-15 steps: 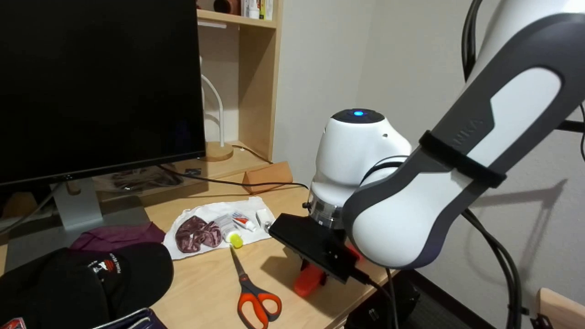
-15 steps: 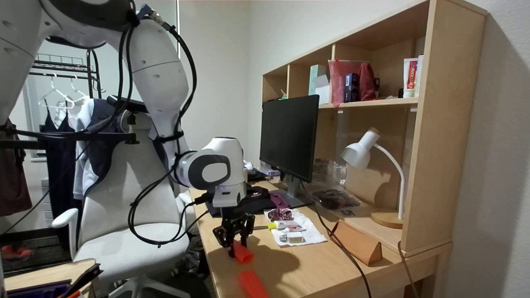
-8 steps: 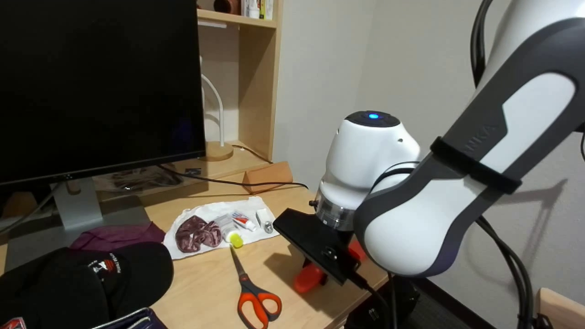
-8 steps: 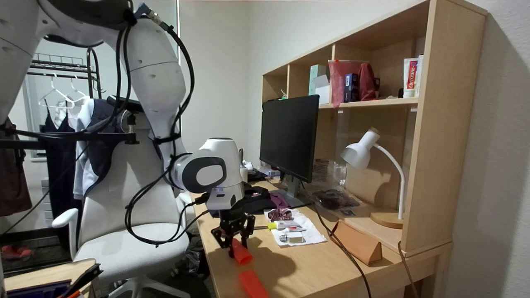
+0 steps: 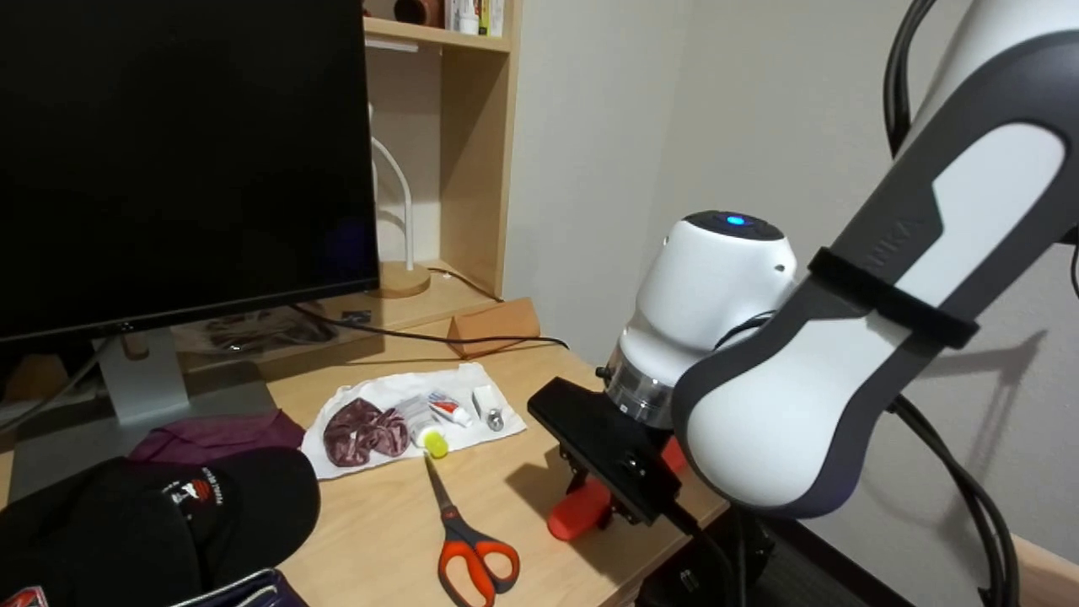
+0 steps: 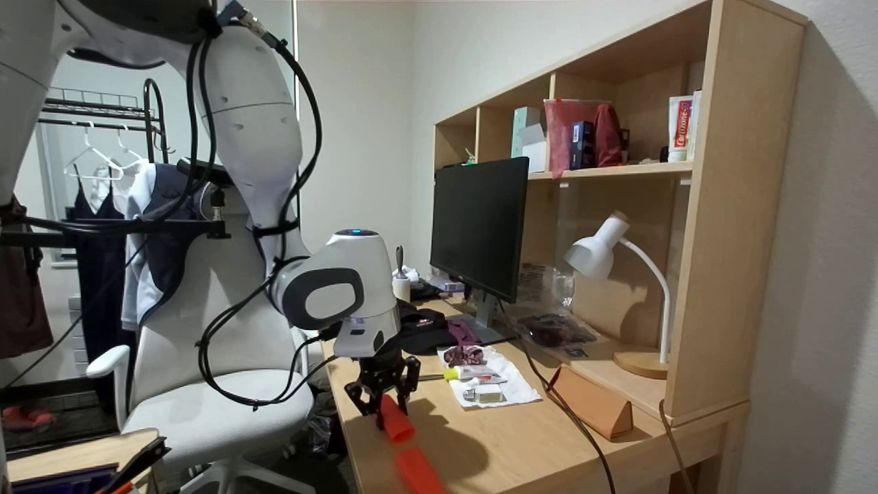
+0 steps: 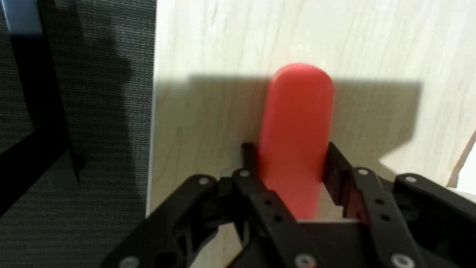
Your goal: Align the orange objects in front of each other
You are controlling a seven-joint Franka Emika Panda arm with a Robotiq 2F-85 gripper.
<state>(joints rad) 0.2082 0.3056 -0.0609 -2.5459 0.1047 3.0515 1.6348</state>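
Note:
One orange block (image 6: 398, 425) lies low at the desk edge side, between my gripper's fingers. It also shows in an exterior view (image 5: 577, 514) and in the wrist view (image 7: 297, 100). My gripper (image 7: 290, 156) points down with a finger against each long side of this block, shut on it; the gripper also shows in an exterior view (image 6: 392, 413). Whether the block touches the desk is unclear. The second orange block (image 6: 418, 472) lies beyond the held block's end, roughly in line, with a small gap. The arm partly hides it in an exterior view (image 5: 673, 455).
Scissors with orange handles (image 5: 472, 552) lie beside the held block. A white paper (image 5: 371, 396) bears a scrunchie and small tubes. A black cap (image 5: 236, 497), a monitor (image 5: 185, 152), a tan case (image 6: 590, 401) and a cable stand around. The desk edge (image 7: 152, 149) runs close by.
The arm and gripper have shifted and tilted slightly, rightward in an exterior view. The block between the fingers has shifted a little with them. The second block and scissors have not moved.

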